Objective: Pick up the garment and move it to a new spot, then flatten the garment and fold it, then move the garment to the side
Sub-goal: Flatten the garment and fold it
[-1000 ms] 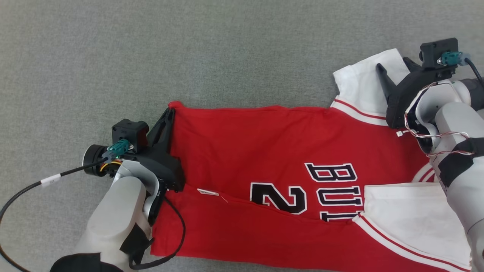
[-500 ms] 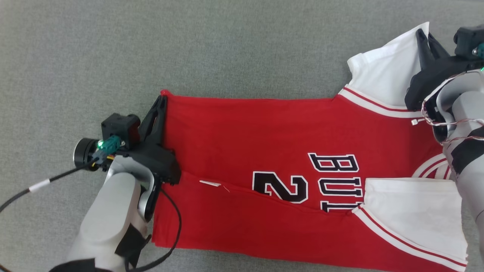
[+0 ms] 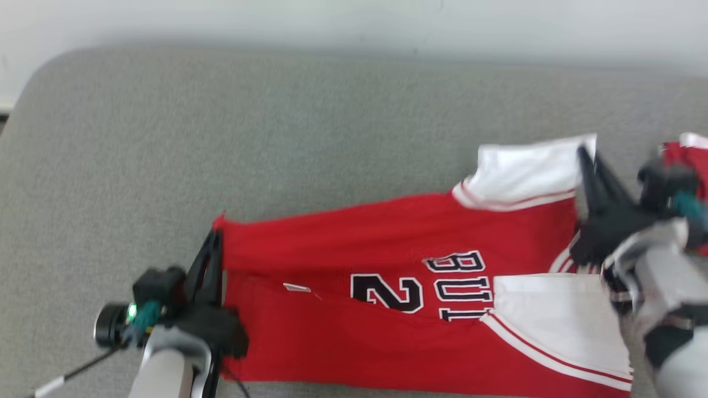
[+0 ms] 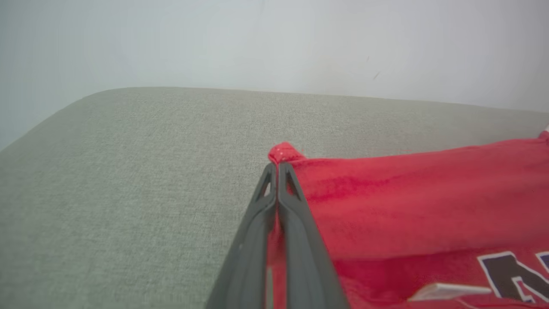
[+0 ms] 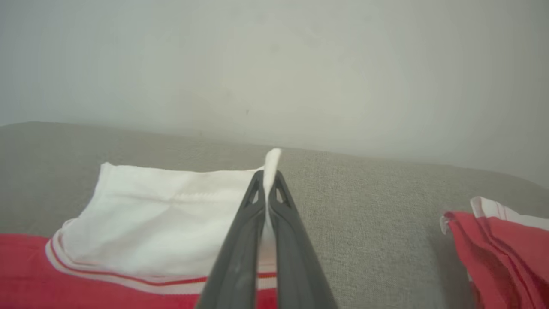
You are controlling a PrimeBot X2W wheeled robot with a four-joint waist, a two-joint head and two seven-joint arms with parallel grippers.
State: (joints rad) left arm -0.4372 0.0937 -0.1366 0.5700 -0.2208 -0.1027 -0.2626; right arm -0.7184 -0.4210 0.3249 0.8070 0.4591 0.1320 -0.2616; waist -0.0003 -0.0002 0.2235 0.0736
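Observation:
The garment [image 3: 387,237] is a red jersey with white sleeves and black lettering, spread across the grey cushion [image 3: 249,127]. My left gripper [image 3: 214,235] is shut on its red hem corner [image 4: 284,153] at the left end. My right gripper [image 3: 586,155] is shut on the edge of the far white sleeve [image 5: 171,219], whose cloth pokes out past the fingertips [image 5: 257,180]. The far edge of the jersey is lifted a little off the cushion. The near white sleeve [image 3: 553,315] lies flat at the lower right.
A second folded red and white cloth [image 5: 497,253] lies on the cushion just right of my right gripper, also at the right edge [image 3: 686,152] of the head view. A pale wall [image 3: 354,22] rises behind the cushion, whose rounded corner [image 3: 33,83] is at the far left.
My right gripper has shut on the white sleeve. Both grippers have lifted the jersey's far edge. The head camera has tilted up, bringing the wall and cushion edge into view.

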